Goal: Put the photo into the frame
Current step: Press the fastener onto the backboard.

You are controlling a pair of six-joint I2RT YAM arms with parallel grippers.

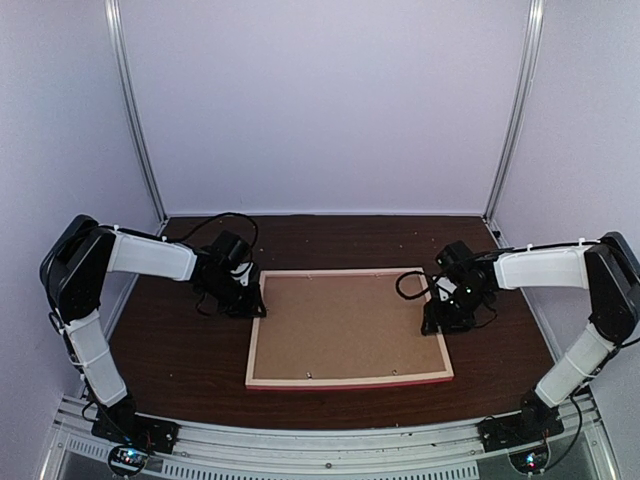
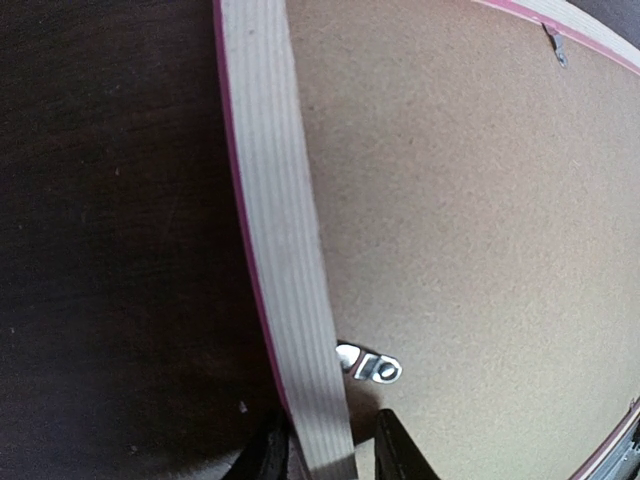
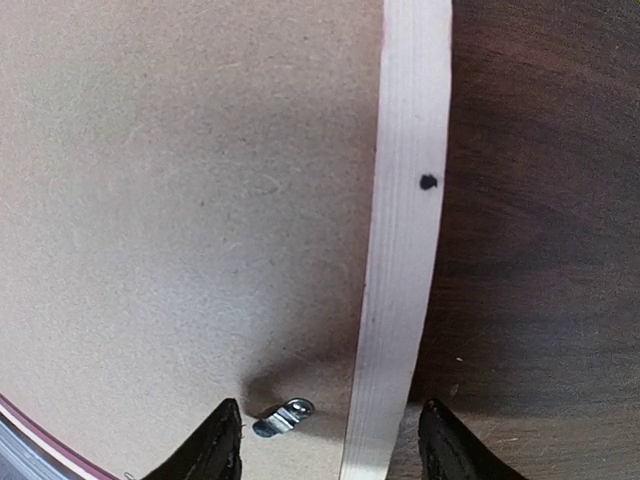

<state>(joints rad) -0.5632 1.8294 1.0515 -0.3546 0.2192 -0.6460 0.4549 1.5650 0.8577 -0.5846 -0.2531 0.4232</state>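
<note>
On the left, our left gripper (image 2: 325, 455) straddles the left rail of the frame (image 1: 350, 379), jaws narrow; whether they actually pinch it we cannot tell. The frame lies back-up in the middle of the table (image 1: 180, 360), filled by the brown backing board (image 1: 345, 320); the photo shows in no view. On the right, our right gripper (image 3: 335, 445) stands wide around the right rail. If only one side grips, a lift could tilt the frame and slide the board out. Only the wrist views show the turn clips (image 2: 370, 365) clearly; only the overhead view shows the whole frame.
</note>
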